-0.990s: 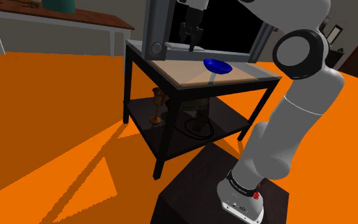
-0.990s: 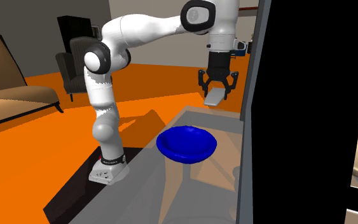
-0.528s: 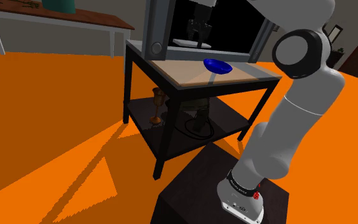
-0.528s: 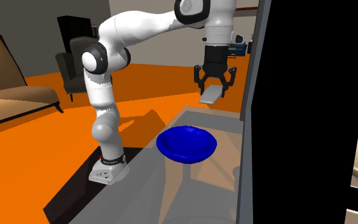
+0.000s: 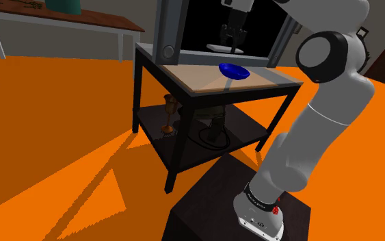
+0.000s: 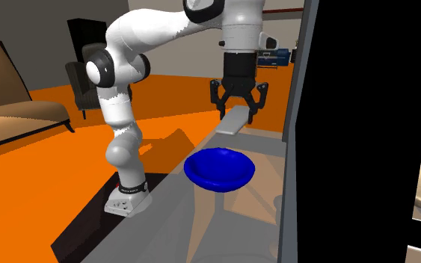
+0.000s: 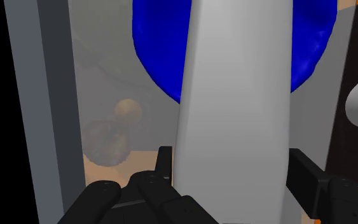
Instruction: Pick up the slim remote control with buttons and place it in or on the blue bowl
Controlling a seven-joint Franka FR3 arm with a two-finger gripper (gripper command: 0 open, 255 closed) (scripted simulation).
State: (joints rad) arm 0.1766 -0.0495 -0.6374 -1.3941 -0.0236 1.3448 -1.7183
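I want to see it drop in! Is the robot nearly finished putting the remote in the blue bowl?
Picking up looks done: the hand is shut on the pale grey remote, up in the air above the table. In hand is the carrying; the wrist view shows the blue bowl below the remote. Left to do: lower it and let go, since nothing lies in the bowl yet.

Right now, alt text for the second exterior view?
The black gripper, shut on a slim grey remote, hangs above a blue bowl on the table. The white arm arches in from the view's left; a grey-edged black area covers the right.
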